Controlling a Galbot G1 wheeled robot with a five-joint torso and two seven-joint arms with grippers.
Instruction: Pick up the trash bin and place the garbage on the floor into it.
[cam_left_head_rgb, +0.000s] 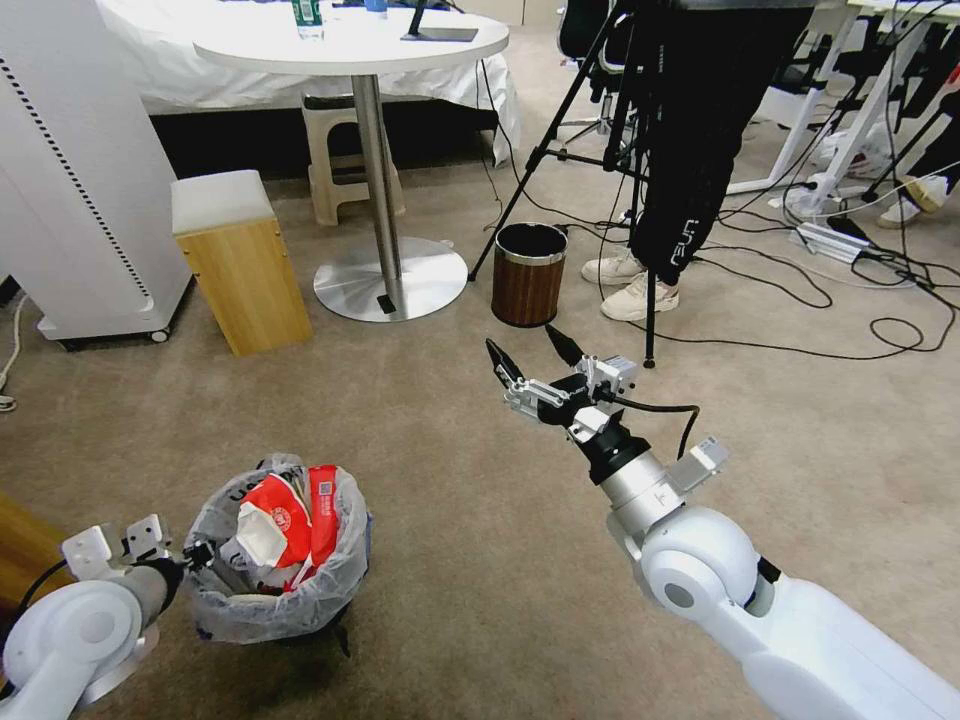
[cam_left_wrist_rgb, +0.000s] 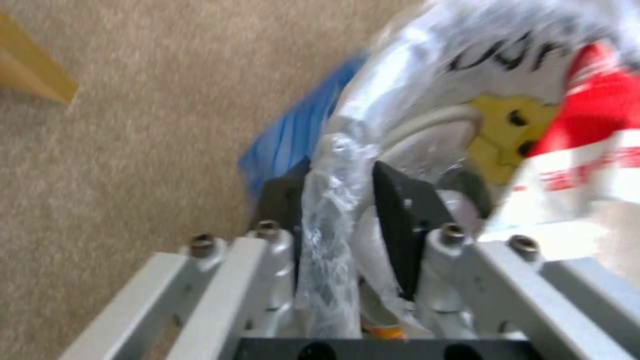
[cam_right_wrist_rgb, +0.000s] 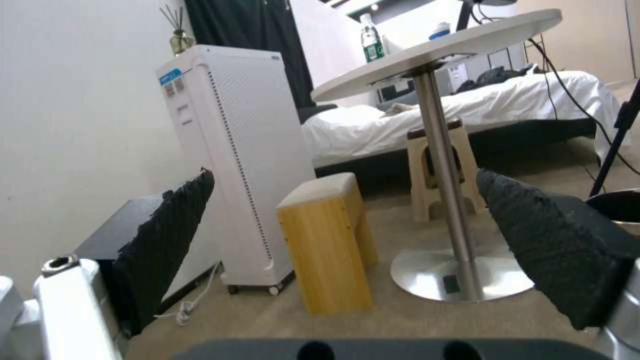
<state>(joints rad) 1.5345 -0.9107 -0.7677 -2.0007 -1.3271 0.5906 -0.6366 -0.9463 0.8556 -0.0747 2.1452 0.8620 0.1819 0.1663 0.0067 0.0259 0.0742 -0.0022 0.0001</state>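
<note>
Both arms out: left gripper (cam_left_head_rgb: 195, 553) opening around trash bin's rim.

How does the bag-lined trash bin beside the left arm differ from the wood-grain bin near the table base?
The trash bin is lined with a crinkly translucent bag; the wood-grain bin has bare brown sides and no liner that I can see. The trash bin holds red and white garbage; I see nothing inside the wood-grain bin. The left gripper is opening around the trash bin's rim; nothing touches the wood-grain bin, and the right gripper hangs open short of it. Both are small, round and upright.
</note>
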